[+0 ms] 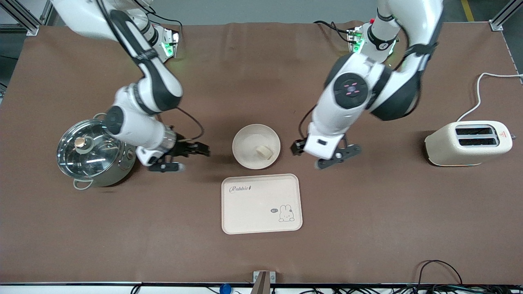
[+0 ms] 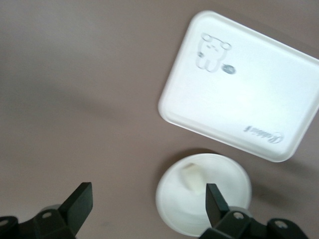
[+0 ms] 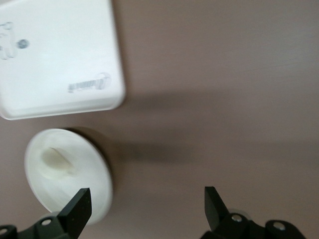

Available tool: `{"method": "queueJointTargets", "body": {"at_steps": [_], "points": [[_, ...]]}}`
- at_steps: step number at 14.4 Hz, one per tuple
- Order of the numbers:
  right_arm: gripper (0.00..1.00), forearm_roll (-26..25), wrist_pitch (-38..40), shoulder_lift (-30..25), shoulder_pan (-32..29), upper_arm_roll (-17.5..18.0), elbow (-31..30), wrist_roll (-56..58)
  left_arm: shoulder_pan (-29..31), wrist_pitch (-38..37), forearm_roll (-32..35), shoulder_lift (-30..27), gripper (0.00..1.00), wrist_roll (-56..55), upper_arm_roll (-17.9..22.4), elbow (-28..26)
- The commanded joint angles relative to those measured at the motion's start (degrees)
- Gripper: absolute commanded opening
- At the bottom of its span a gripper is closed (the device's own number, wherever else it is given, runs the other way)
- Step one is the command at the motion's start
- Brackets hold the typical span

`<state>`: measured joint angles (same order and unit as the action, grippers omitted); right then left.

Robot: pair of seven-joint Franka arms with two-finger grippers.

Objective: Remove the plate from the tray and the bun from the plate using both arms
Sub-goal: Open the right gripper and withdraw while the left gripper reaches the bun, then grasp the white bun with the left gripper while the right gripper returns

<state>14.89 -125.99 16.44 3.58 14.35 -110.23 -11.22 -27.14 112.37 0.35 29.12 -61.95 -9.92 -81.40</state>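
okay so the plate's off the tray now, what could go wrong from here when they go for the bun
1. The bun is small and sits off-centre in the plate, close to the raised rim; fingers reaching for it could catch the rim and tip or push the plate.
2. The plate lies just off the tray; a nudge could slide it back onto the tray.
3. The open left gripper and open right gripper flank the plate and could collide if both close in.

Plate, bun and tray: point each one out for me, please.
plate (image 1: 246, 143), front view, bare inner floor.
bun (image 1: 264, 152), front view, top face.
tray (image 1: 253, 208), front view, bare middle of its surface.
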Motion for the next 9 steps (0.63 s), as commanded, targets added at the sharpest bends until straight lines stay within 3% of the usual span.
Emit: {"method": "queueJointTargets", "body": {"at_steps": [1,4,5,9], "points": [[1.0,-5.3,8.72,-8.25,-6.11,0.41,-1.13,4.41,-3.25,5.9,-0.18,6.72,1.0,-8.6,0.43,3.27],[1.0,-8.63,17.59,-15.45,-12.53,0.24,-0.95,12.34,-6.25,14.08,-0.17,11.73,1.0,-17.22,0.87,3.27],[1.0,-11.09,21.19,-18.26,-14.2,0.24,-0.43,12.97,-7.04,14.71,-0.09,12.97,1.0,-18.89,0.87,3.27],[1.0,-11.9,32.63,-24.26,-17.64,0.06,3.87,14.2,-8.97,14.98,-0.09,16.66,1.0,-23.29,0.95,3.09]]}}
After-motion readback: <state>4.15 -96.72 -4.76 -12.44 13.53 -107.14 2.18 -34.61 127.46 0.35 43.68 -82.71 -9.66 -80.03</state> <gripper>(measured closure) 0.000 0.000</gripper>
